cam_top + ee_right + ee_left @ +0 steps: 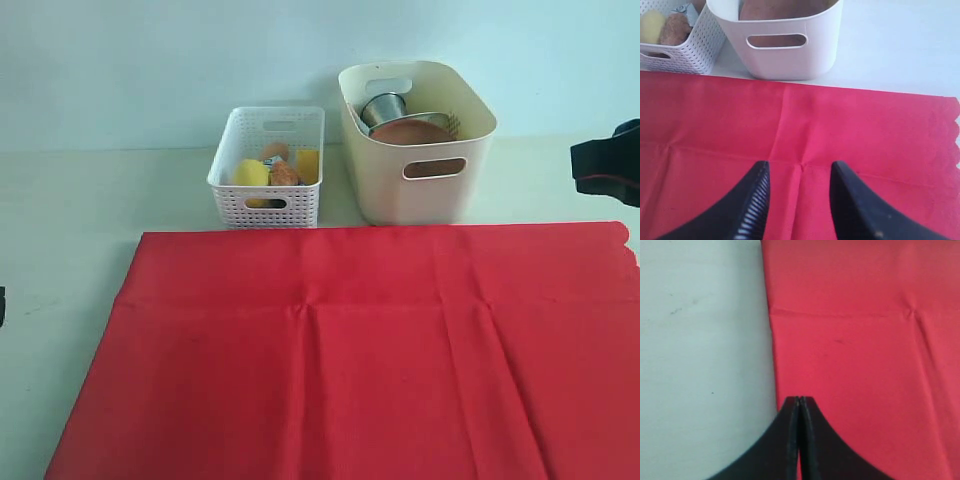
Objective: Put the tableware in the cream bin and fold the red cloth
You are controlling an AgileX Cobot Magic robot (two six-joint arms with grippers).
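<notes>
Beyond the flat bright red fabric cloth (350,350), the tall cream plastic bin (415,195) holds a steel cup (383,106) and round brown plate (410,132). Left gripper (799,400): jaws closed, empty, at cloth edge; right gripper (799,174): half apart, empty, above cloth, likely staged for folding

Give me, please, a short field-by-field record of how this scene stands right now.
cream bin: on the table beyond the cloth; holds a steel cup and a round brown plate
white basket: left of the cream bin; holds food pieces
red cloth: spread flat, not folded, creased
left claw: shut, at the cloth's edge
right claw: open, empty, over the cloth
</notes>
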